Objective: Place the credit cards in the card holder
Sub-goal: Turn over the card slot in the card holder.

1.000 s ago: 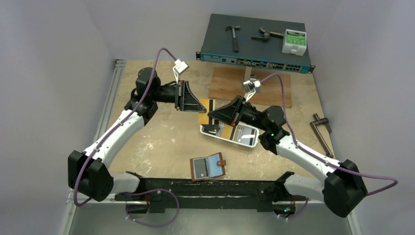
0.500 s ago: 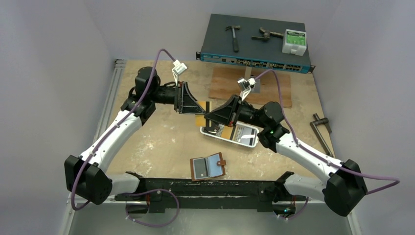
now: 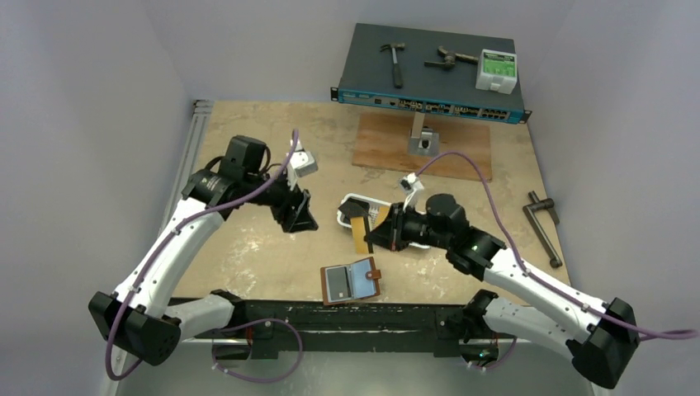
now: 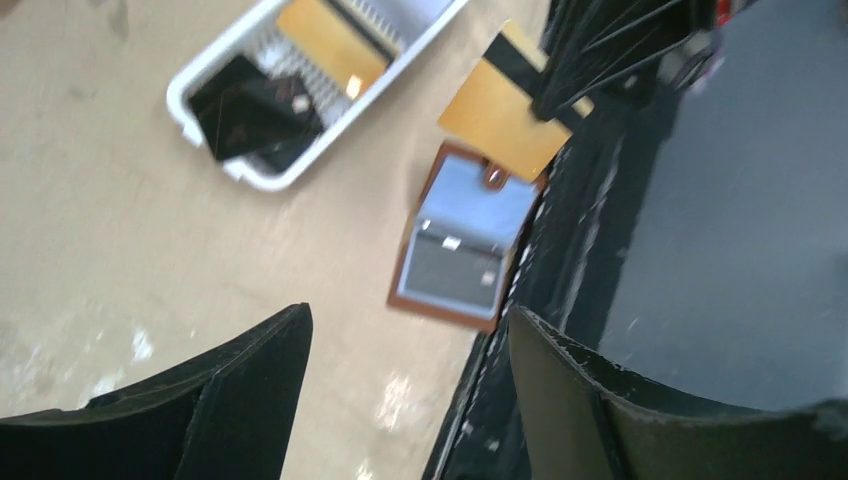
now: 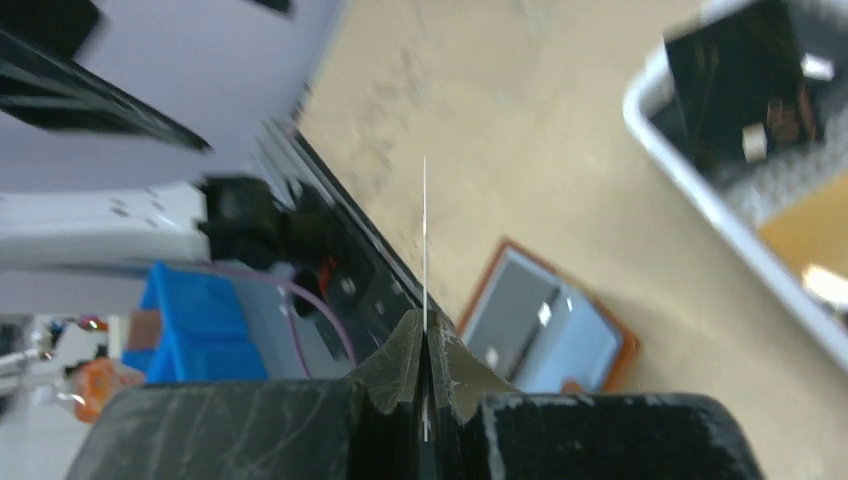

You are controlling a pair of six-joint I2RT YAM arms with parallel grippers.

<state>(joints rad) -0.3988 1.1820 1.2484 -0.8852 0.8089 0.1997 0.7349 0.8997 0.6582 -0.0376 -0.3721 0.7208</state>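
Nearest the arms, the card holder [image 3: 351, 283] lies open and flat on the table [image 3: 248, 256]. Its left half shows a grey face with a small pale chip and its right half a pale blue one, so both look like cards already seated. And here's the change: a second ago both grippers pinched the orange card [image 3: 360, 234] between them out by the tray, and now the handover is done! The right gripper [image 5: 425, 335] has it alone, clamped tight on one edge, and has swung it in to hang in the air just beyond the holder. The left gripper [image 3: 299, 221] has let go and backed off to the left, jaws apart, nothing between them. So the re-grip looks finished, and what's left for this card is lining it up with a pocket and sliding it in. Behind the held card sits the white tray [image 4: 178, 92], partly hidden by the right arm, with a black card [image 4: 250, 105] at one end and a second orange card [image 4: 325, 40] further along. Far back, a wooden board [image 3: 388, 144] and a network switch [image 3: 429, 62] with tools on top
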